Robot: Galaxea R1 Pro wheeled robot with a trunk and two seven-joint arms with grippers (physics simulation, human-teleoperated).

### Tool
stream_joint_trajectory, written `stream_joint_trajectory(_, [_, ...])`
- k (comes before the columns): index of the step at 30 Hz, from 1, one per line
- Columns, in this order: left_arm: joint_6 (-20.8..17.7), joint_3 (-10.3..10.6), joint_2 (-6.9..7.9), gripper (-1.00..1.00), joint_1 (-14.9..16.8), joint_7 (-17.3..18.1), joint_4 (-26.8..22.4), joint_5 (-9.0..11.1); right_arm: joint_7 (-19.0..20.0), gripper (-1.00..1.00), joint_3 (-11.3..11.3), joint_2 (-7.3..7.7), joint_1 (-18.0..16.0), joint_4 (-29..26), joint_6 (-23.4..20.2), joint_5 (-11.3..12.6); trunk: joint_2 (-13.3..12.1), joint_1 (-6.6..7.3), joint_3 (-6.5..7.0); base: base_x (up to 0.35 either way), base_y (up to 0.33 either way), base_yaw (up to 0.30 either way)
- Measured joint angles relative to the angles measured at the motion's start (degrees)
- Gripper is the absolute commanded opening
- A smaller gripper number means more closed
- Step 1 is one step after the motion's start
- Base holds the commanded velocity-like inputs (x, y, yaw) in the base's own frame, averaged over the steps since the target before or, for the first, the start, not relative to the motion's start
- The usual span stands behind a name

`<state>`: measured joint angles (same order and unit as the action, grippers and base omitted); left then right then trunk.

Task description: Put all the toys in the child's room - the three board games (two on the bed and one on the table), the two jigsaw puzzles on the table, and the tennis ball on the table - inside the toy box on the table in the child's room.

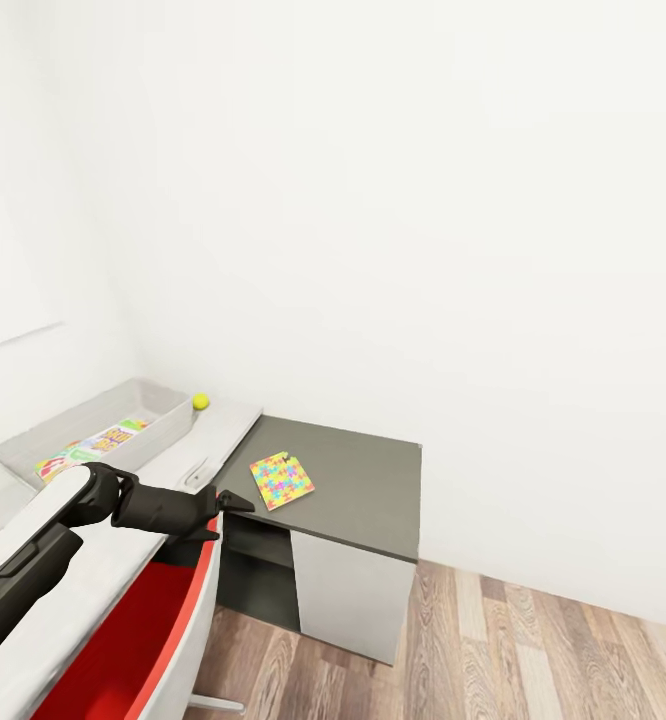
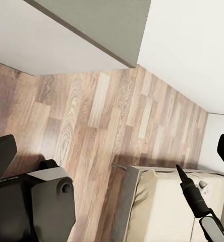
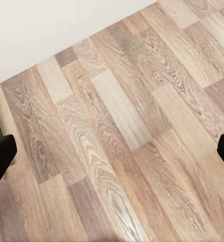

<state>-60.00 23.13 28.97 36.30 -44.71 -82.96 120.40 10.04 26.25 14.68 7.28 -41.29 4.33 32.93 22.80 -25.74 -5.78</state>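
Red and white, a curved chair seat fills the lower left of the head frame, and just above it the left arm stretches toward frame centre, ending in the left gripper at the near edge of the dark grey table. Its fingers look drawn close together with nothing between them in that view, yet the left wrist view shows two dark tips at opposite edges over mostly wood floor, so it reads as released and empty. A colourful jigsaw puzzle lies flat on the grey table just up and to the right of that gripper, close by, its square sheet turned diamond-wise to the table edge. Farther off, toward the left middle of the frame, the toy box sits on the pale table with printed flat items already inside, and the tennis ball rests just beside the box's far corner. Right gripper fingertips sit wide apart at the frame edges over floor, grasping nothing. By my judgement the left arm is the nearer one to the puzzle, and the reach goes forward and slightly rightward.
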Motion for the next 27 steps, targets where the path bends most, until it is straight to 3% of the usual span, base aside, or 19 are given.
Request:
stream_joint_trajectory(9, [0.0,0.0,0.00,1.00,0.0,0.0,0.0,0.0,0.0,1.00,0.0,0.00,0.0,0.0,0.0,0.0,0.0,0.02,0.18,0.080,0.000,-0.173])
stream_joint_trajectory(16, [0.0,0.0,0.00,1.00,0.0,0.0,0.0,0.0,0.0,1.00,0.0,-0.01,0.0,0.0,0.0,-0.1,0.0,0.01,0.19,0.208,0.000,-0.018])
stream_joint_trajectory(27, [0.0,0.0,0.00,1.00,0.0,0.0,0.0,0.0,0.0,1.00,0.0,-0.01,0.0,-0.1,0.0,-0.1,0.0,0.00,0.20,0.014,0.000,-0.001])
